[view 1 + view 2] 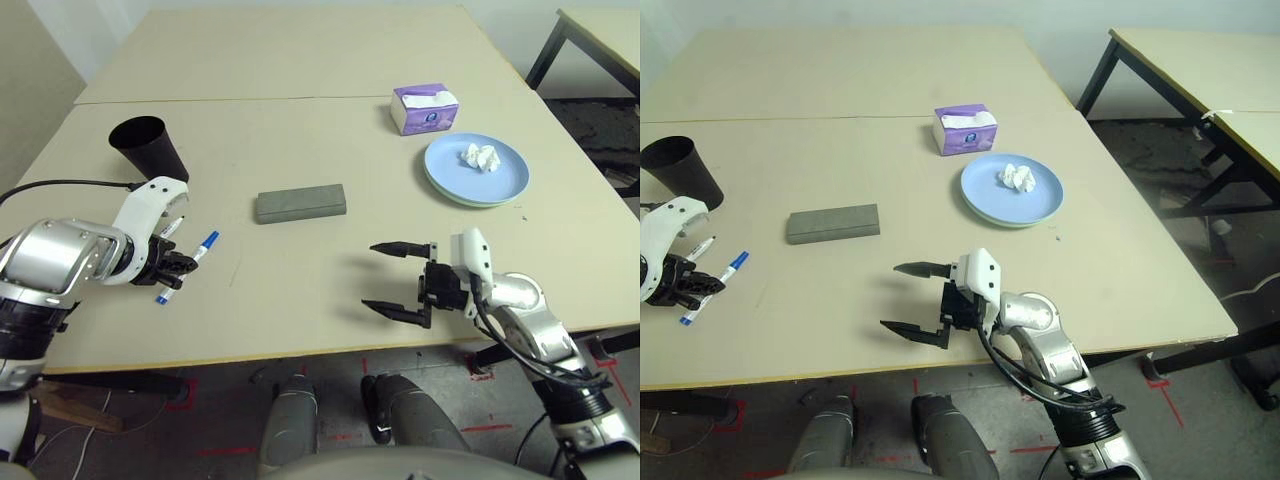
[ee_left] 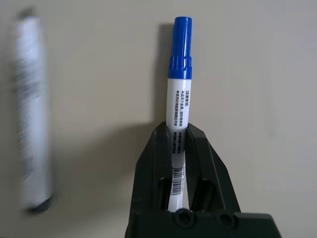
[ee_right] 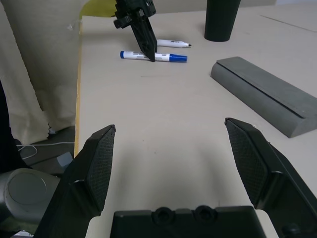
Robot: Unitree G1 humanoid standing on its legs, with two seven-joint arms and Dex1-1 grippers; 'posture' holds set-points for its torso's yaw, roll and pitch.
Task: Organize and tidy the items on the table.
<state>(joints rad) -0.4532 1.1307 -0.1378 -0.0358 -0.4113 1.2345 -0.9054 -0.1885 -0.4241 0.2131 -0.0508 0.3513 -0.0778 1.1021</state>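
Right claw (image 1: 392, 280) gapes empty near my table (image 1: 300, 130) edge | left claw (image 1: 172, 270) pinches blue-capped pen (image 1: 190, 264) | second pen (image 3: 173, 44) just beside.

The table (image 1: 300, 270) is looking like matte beige laminate, smooth, barely reflecting anything. The glasses case (image 1: 300, 203) at center frame is showing a dull grey, slightly grainy finish, maybe fabric-covered. The blue-capped pen (image 2: 178, 99) is looking like glossy white plastic with a shiny cap. The cup (image 1: 148, 147) at upper left is reading as matte black. The blue plate (image 1: 476, 172) at upper right is giving off a soft sheen, and the tissue wad (image 1: 479, 156) on it is looking like crumpled paper. The right gripper's (image 1: 398, 280) fingers (image 3: 99, 163) are showing textured, pebbly black pads.
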